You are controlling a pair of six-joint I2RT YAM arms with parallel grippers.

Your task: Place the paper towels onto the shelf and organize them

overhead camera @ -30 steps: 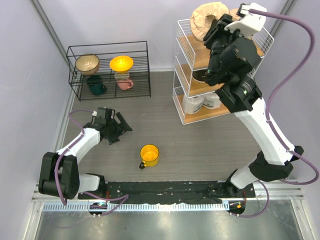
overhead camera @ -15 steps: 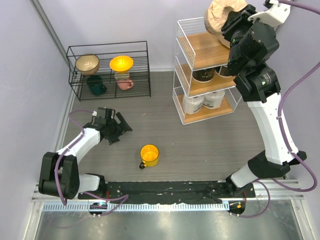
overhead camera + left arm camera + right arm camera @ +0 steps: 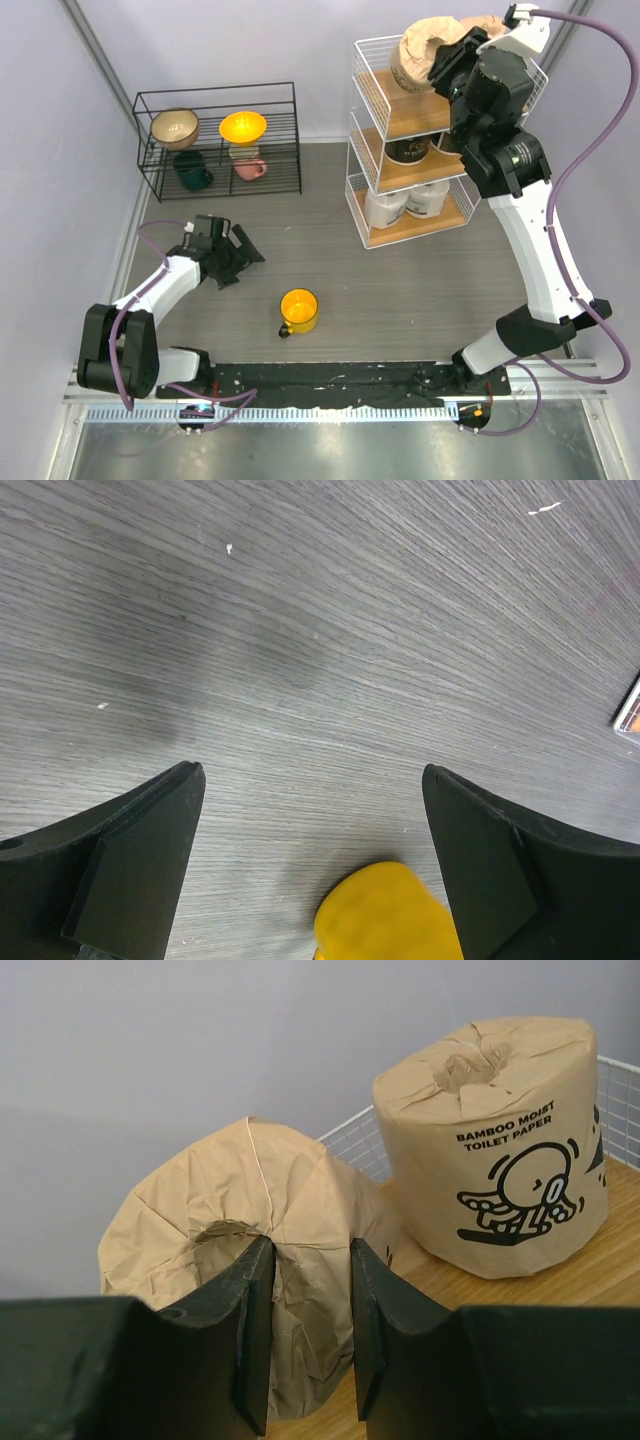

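Bright, even light from above fills all 3 views. On the table (image 3: 400, 290) shadows are soft and short; the metal strip (image 3: 320, 450) at its near edge gives a pale sheen. In the left wrist view the yellow mug (image 3: 385, 915) at the bottom edge is blurred, the table grain sharp. In the right wrist view the nearer tan roll (image 3: 190, 1230) and the printed tan roll (image 3: 500, 1160) are crisp, the black fingers (image 3: 250, 1340) flat and dark.
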